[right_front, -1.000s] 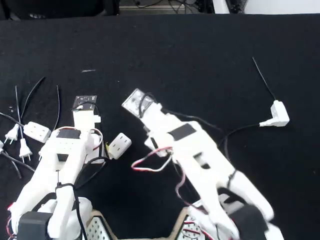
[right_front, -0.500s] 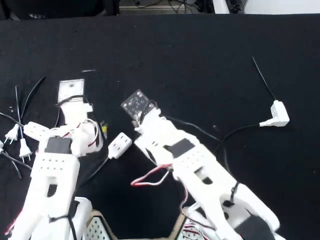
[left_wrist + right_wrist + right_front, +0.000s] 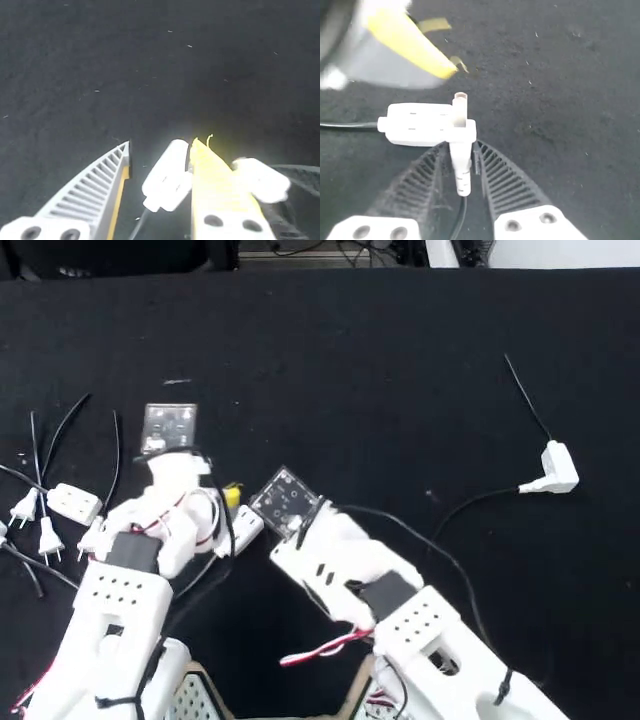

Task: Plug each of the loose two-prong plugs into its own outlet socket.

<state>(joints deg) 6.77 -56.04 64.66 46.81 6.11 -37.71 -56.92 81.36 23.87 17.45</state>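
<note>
At the far left edge of the table (image 3: 400,360), two loose plugs (image 3: 48,537) lie beside a spare socket (image 3: 73,503), their cables partly cut off. Right of them, the left gripper (image 3: 161,146) is partly open, and the outlet socket (image 3: 167,175) lies between its jaws, against the yellow one. A blurred white shape beside that jaw is hard to make out. In the high view both arms half cover this socket. The right gripper (image 3: 460,146) pinches a plug (image 3: 460,132), whose prongs point at the socket. Far right lies a plug already in an outlet socket (image 3: 555,470).
</note>
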